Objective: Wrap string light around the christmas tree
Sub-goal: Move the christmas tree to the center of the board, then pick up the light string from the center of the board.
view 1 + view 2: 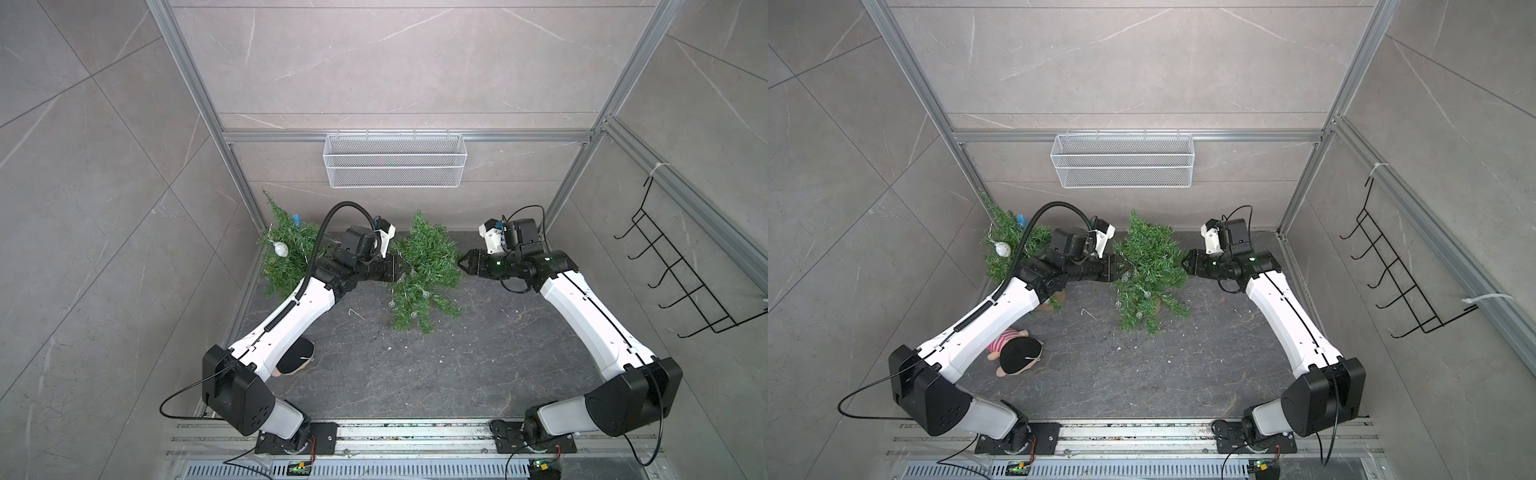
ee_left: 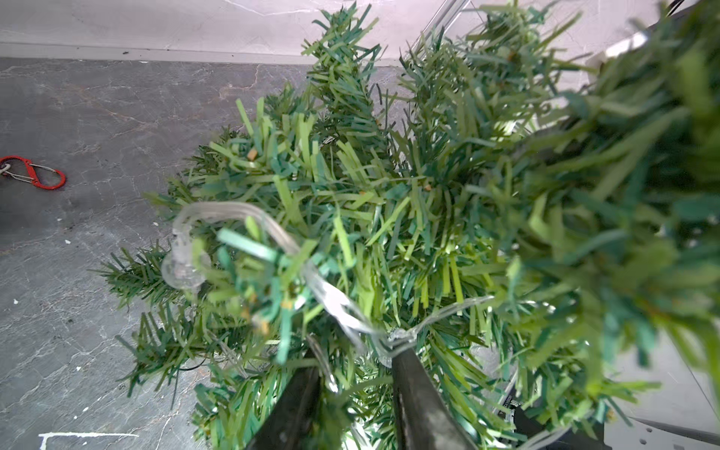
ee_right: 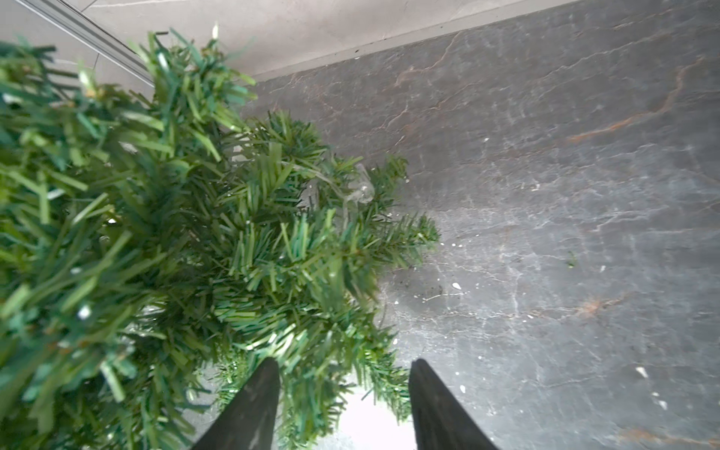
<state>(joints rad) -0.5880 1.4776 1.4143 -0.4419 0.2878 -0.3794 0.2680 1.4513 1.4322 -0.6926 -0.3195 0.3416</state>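
While left claw [image 2: 352,350] sits deep in tree [image 1: 424,266], jaws apart, light string [image 2: 233,208] draped loose over one fingertip, I read this as mid-wrap, laying one loop. Right claw [image 3: 345,362] at tree's opposite side, jaws apart, nothing clamped. Next: regrasp slack wire, carry round. Wall basket [image 1: 395,160]: nothing inside that I see.

Inventory, non-task items:
- White wire-mesh basket [image 1: 395,160], hung on the rear rail, upper centre in both top views.
- Black wire hook rack [image 1: 681,274], right edge.
- Plush doll [image 1: 1019,357], dark hair and pink-striped body, lying lower left in a top view.
- Red carabiner [image 2: 35,173], left edge of the left wrist view, on the dark stone tabletop [image 1: 415,365].
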